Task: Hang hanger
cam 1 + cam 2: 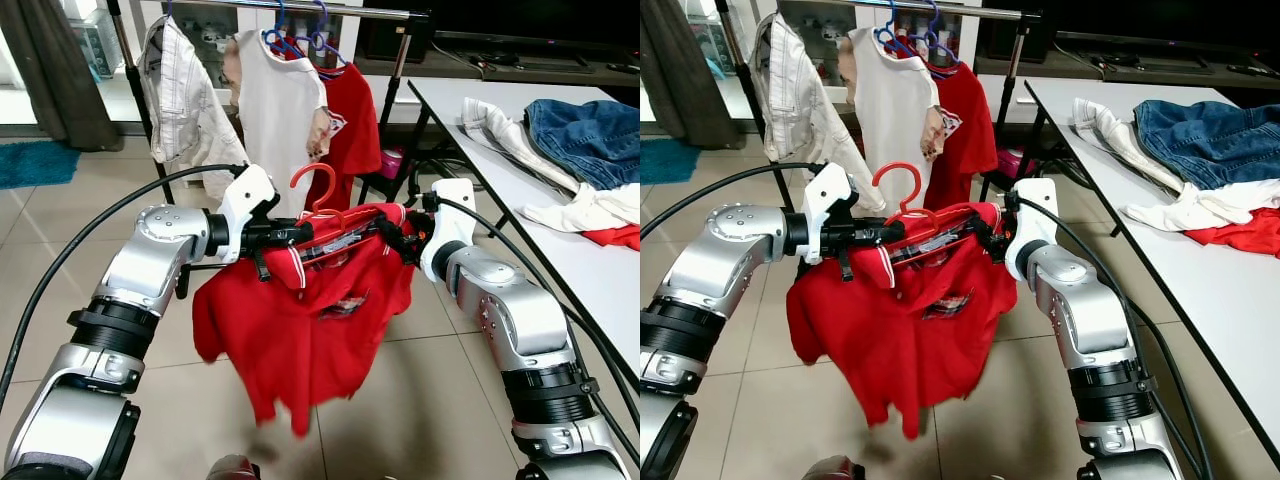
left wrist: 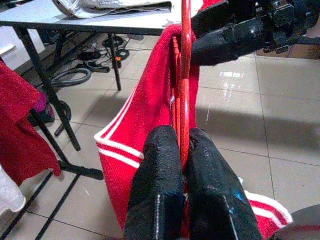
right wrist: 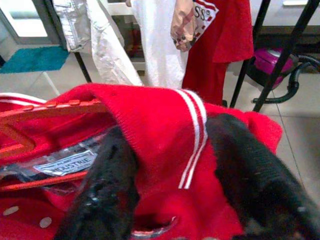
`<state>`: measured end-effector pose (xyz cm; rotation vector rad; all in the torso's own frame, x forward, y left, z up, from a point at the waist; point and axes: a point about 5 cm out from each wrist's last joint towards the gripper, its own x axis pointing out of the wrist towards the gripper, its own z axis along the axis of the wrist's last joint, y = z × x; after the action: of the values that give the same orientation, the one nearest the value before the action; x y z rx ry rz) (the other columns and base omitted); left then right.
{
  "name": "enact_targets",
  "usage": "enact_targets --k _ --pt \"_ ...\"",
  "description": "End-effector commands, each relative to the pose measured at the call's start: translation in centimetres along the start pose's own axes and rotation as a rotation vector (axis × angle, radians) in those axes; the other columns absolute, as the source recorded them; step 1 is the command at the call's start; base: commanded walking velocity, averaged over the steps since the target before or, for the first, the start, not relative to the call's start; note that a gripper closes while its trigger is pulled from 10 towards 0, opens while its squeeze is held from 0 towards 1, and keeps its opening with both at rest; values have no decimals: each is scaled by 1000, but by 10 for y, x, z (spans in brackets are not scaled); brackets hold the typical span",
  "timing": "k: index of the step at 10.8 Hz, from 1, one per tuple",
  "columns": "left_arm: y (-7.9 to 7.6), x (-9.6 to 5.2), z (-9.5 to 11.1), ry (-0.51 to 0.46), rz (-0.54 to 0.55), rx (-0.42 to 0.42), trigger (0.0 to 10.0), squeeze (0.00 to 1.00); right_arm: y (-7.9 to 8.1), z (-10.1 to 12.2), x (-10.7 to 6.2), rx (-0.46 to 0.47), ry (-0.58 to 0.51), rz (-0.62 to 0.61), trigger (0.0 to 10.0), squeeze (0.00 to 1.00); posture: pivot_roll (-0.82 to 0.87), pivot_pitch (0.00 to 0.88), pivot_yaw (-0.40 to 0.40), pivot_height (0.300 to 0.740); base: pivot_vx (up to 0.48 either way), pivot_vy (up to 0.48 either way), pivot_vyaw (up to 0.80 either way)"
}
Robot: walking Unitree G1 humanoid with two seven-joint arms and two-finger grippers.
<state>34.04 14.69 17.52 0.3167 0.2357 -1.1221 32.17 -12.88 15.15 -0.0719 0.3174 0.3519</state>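
Left eye view: you see the left hand holding a red hanger (image 1: 318, 205) in mid-air, a red polo shirt (image 1: 305, 325) draped over it. Its hook stands upright, below and in front of the clothes rail (image 1: 300, 8).
Right eye view: your rail carries a white T-shirt (image 1: 892, 105) and a red shirt (image 1: 965, 120); jeans (image 1: 1210, 135) lie on the white table (image 1: 1230, 290) to your right.
Left wrist view: your left hand's fingers (image 2: 157, 185) are pinched shut on the hanger's red bar.
Right wrist view: your right hand's fingers (image 3: 105, 195) are spread around the polo's striped collar (image 3: 192, 135), not gripping that end of the shirt.
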Motion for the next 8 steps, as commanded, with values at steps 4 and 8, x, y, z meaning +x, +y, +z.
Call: enact_targets --k 4,8 --pt "-1 2 12 -33 -6 45 0 0 -4 7 0 -24 -29 -8 0 0 15 0 -66 740 0 0 0" --pt "2 5 10 -4 32 64 0 0 -2 7 1 -39 -31 5 0 0 17 0 -74 740 0 0 0"
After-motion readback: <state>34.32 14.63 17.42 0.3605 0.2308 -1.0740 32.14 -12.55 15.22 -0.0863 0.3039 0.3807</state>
